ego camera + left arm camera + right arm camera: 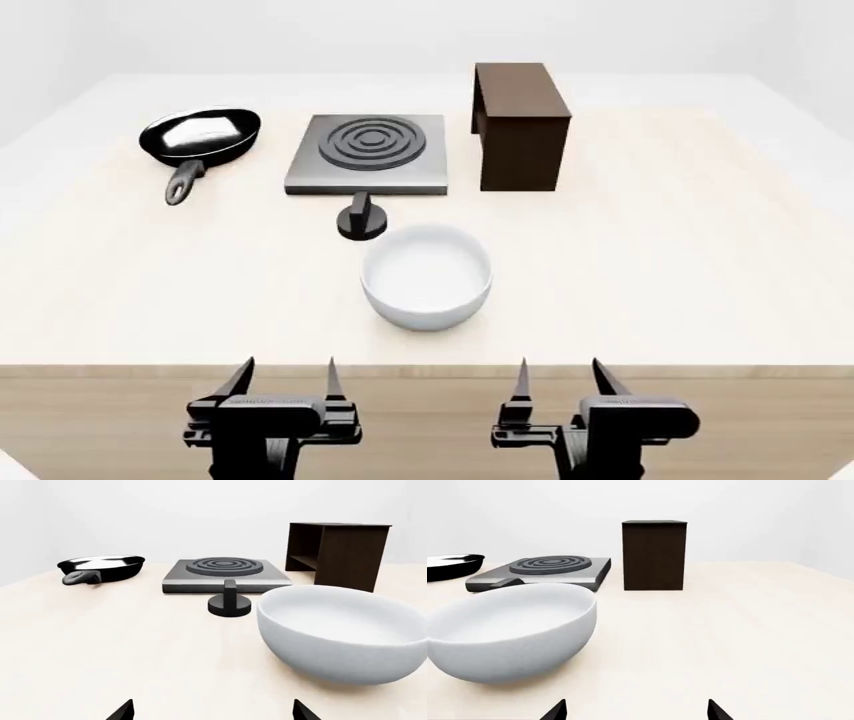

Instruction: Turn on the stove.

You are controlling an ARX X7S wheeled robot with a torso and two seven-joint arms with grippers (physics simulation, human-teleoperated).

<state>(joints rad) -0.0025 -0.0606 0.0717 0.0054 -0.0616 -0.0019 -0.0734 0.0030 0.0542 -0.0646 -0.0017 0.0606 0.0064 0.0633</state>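
Note:
The stove (pixel 366 152) is a flat grey metal plate with dark burner rings at the back middle of the table. It also shows in the left wrist view (pixel 225 574) and the right wrist view (pixel 544 571). Its small black round knob with a lever (pixel 362 219) stands just in front of the plate; the left wrist view (pixel 229 601) shows it too. My left gripper (pixel 284 377) and right gripper (pixel 558 375) hang open and empty at the table's near edge, far from the knob. Only their fingertips show in the wrist views.
A white bowl (pixel 426 275) sits between the grippers and the knob. A black frying pan (pixel 199 140) lies left of the stove. A dark brown wooden box-shelf (pixel 521 125) stands right of it. The table (pixel 694 260) is light wood.

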